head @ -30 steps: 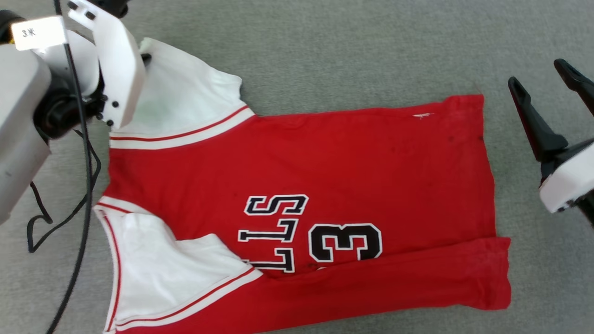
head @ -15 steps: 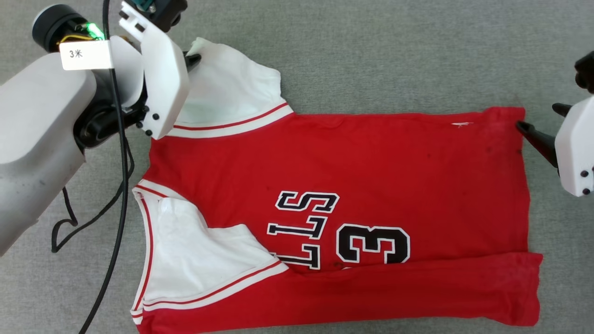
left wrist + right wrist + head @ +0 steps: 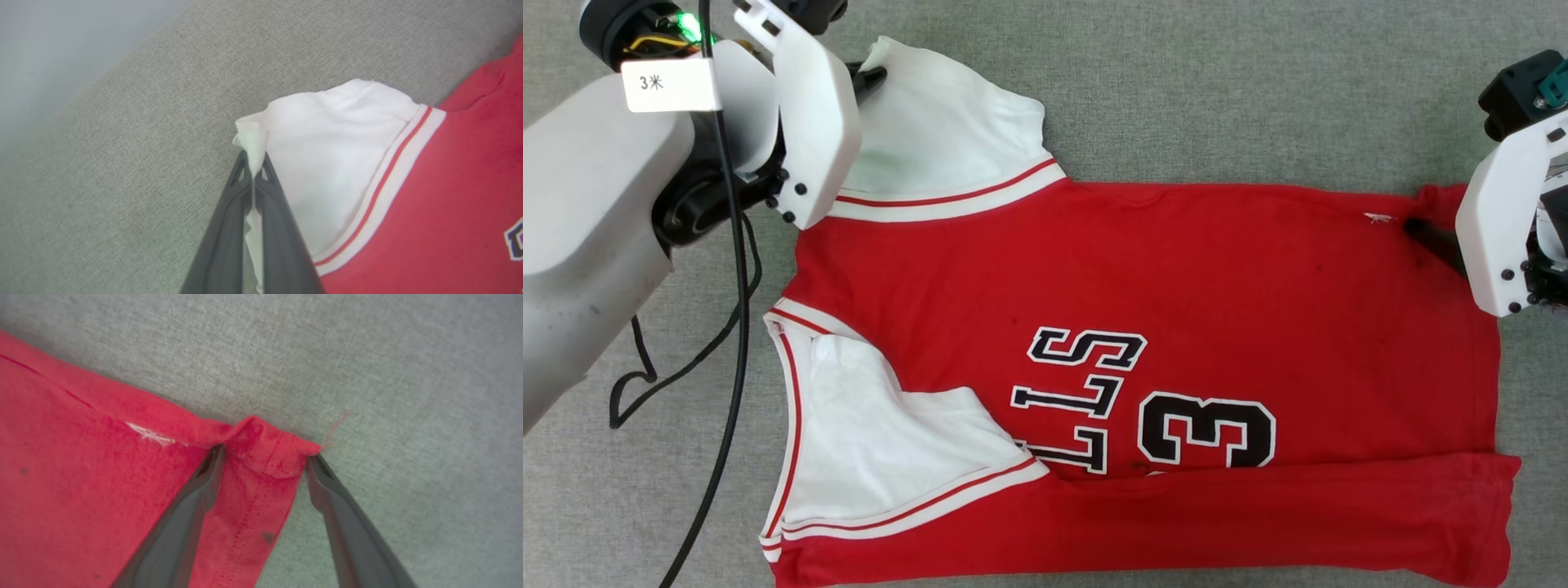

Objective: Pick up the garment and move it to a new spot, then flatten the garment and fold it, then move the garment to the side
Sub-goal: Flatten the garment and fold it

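Though mostly flat, garment [image 3: 1176, 269] on grey cloth [image 3: 1258, 82]

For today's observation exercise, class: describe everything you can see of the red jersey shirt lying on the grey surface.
The garment is a red knit-looking jersey with white short sleeves, red-and-white striped trim, black white-outlined letters and a 3. It lies chest-up, mostly flat on the grey surface, its near side folded over. The left gripper is shut on the far sleeve's tip; the right gripper, open, straddles a rumpled hem corner.
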